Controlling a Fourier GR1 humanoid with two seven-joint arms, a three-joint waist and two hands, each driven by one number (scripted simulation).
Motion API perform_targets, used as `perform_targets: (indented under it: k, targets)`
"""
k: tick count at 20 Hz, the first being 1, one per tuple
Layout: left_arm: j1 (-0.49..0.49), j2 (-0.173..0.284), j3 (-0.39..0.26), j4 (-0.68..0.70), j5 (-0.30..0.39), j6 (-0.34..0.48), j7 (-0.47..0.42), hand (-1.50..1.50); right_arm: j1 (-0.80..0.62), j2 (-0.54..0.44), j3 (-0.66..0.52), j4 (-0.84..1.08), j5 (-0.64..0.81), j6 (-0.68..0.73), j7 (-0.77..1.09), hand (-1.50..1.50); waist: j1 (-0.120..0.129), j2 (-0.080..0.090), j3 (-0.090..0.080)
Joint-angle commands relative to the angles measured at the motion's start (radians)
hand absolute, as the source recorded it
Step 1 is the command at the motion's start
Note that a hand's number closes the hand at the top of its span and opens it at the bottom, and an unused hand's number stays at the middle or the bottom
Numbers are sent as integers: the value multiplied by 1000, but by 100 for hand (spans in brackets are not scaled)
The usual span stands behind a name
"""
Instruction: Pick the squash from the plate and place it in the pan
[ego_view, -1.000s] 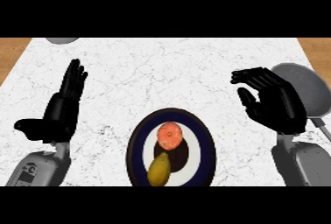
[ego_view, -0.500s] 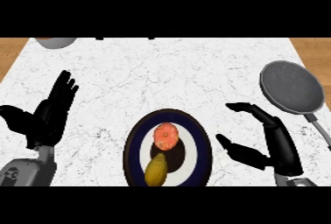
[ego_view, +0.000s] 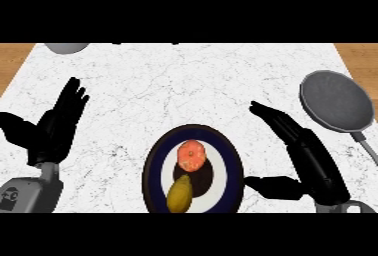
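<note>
Right hand (ego_view: 306, 155) has dropped beside the plate (ego_view: 156, 165), fingers straight, ready for the squash (ego_view: 179, 192); pan (ego_view: 337, 100) waits at the counter's right edge; left hand (ego_view: 52, 127) rests, fingers straight

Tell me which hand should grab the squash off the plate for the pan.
Right. The right hand is open just beside the plate holding the squash, and the pan sits on that same side. The left hand rests open farther off.

Bright, even overhead light; no glare; faint soft shadow beside pan (ego_view: 336, 100) on white counter (ego_view: 184, 85).
</note>
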Motion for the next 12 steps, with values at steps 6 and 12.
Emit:
perform_targets:
  k: [6, 12]
  targets:
    - [-13, 12, 12, -25, 12, -38, 39, 0, -296, 86, 183, 134, 209, 246, 344, -150, 19, 3, 0]
    - [35, -53, -38, -41, -45, 10, -11, 0, -413, 127, 195, 257, 62, 556, 487, -150, 23, 3, -1]
